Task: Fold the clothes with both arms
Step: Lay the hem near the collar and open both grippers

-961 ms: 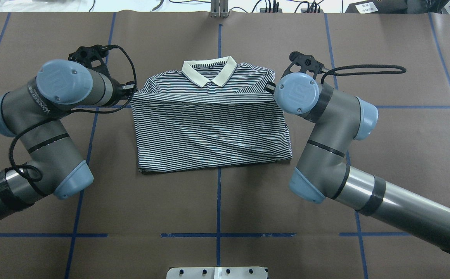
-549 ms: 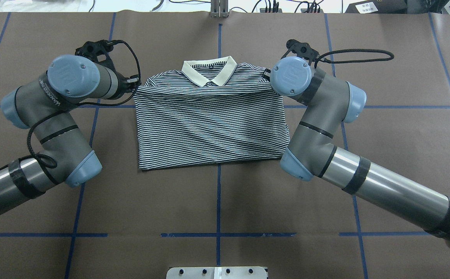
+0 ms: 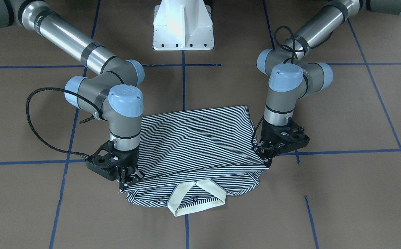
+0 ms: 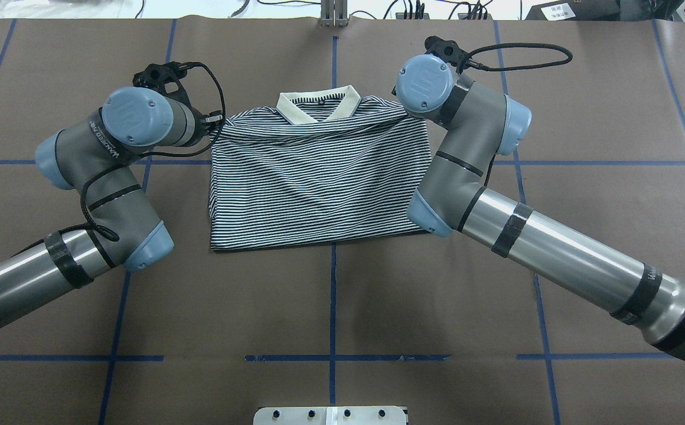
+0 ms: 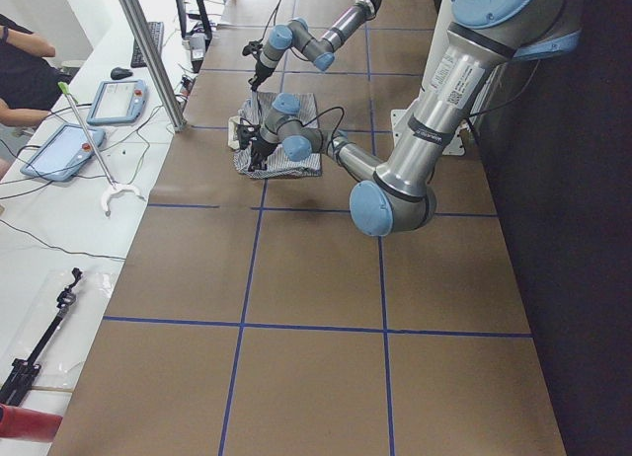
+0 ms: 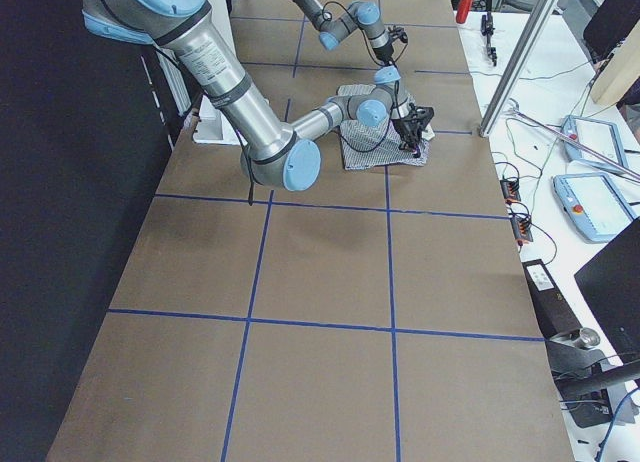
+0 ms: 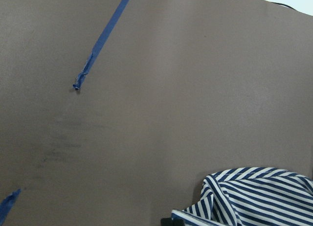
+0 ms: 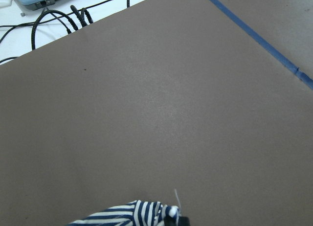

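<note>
The striped polo shirt (image 4: 319, 177) (image 3: 200, 138) lies at the table's middle, doubled over, its cream collar (image 4: 317, 106) (image 3: 197, 199) at the far side. The upper layer's edge hangs stretched just short of the collar, over the placket. My left gripper (image 4: 217, 121) (image 3: 268, 157) is shut on that edge's left corner. My right gripper (image 3: 127, 182) is shut on the right corner, and its wrist hides it in the overhead view. Each wrist view shows only a bunch of striped cloth (image 7: 254, 199) (image 8: 127, 214) at its bottom edge.
Brown table cover (image 4: 330, 307) with blue tape lines (image 4: 332, 357). White pedestal base (image 3: 183, 24) on the robot's side. Cables and a metal post (image 4: 333, 12) along the far edge. Side benches hold tablets (image 5: 118, 99); a person (image 5: 20, 56) sits there.
Both grippers have moved away from the robot toward the collar, drawing the upper layer's edge over the chest. The placket below the collar is now covered.
</note>
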Controlling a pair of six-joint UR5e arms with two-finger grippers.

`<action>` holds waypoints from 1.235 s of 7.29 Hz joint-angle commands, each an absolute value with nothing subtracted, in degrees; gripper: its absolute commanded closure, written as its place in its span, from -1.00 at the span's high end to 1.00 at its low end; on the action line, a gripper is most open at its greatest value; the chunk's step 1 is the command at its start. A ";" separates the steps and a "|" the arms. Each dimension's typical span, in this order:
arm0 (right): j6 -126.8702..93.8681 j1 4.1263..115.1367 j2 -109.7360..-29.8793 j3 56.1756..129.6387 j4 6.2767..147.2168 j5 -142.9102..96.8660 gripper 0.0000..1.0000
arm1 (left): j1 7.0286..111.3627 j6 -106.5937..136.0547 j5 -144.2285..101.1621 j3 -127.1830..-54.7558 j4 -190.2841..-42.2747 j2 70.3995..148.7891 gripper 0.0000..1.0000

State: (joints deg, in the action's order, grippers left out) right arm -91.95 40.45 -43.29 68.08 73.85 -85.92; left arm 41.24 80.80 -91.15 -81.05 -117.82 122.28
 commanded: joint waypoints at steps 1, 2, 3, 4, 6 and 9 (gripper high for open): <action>-91.85 40.34 -42.28 66.10 73.65 -85.96 -1.00 | 41.31 79.46 -89.04 -80.43 -118.04 122.34 -1.00; -91.85 40.34 -42.28 66.01 73.65 -85.96 -1.00 | 41.31 79.37 -88.77 -80.07 -118.04 122.34 -1.00; -91.85 40.34 -42.28 65.92 73.65 -85.96 -0.90 | 41.31 79.10 -88.25 -79.29 -118.47 122.34 -1.00; -91.85 40.17 -42.19 66.00 73.65 -85.87 -0.35 | 41.40 79.10 -88.24 -78.93 -120.39 122.08 -1.00; -91.93 40.17 -41.31 66.01 73.65 -85.78 -0.09 | 41.48 79.10 -88.24 -79.01 -122.08 121.38 -0.67; -92.55 40.51 -43.57 73.16 73.91 -87.70 0.08 | 41.40 79.28 -88.68 -79.54 -122.17 121.46 -0.37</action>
